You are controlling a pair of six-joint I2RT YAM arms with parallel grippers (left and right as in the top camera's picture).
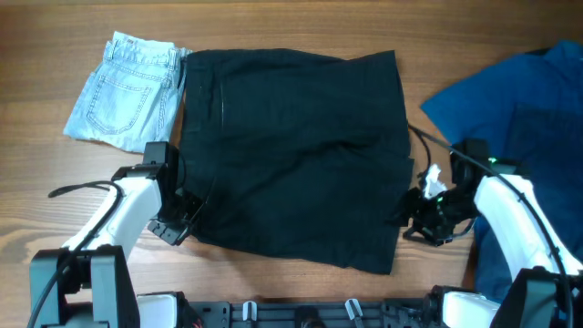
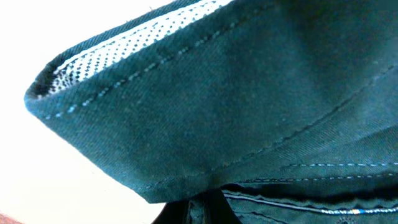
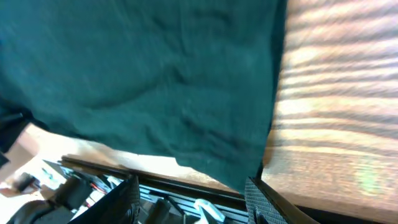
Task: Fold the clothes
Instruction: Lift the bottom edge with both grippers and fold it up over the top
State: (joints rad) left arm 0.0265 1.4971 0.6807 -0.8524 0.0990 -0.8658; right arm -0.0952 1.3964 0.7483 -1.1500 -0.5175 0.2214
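Wooden desk [image 1: 301,23] under a black garment [image 1: 291,155]. Left claw [image 1: 186,220] pinching its edge; right claw [image 1: 413,219] spread at the opposite edge.

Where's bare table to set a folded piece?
Bare table left of the left arm, below the denim shorts; a strip between black garment and royal-blue garment, far side. Crowded: near edge, left arm and right arm at the black garment's corners.
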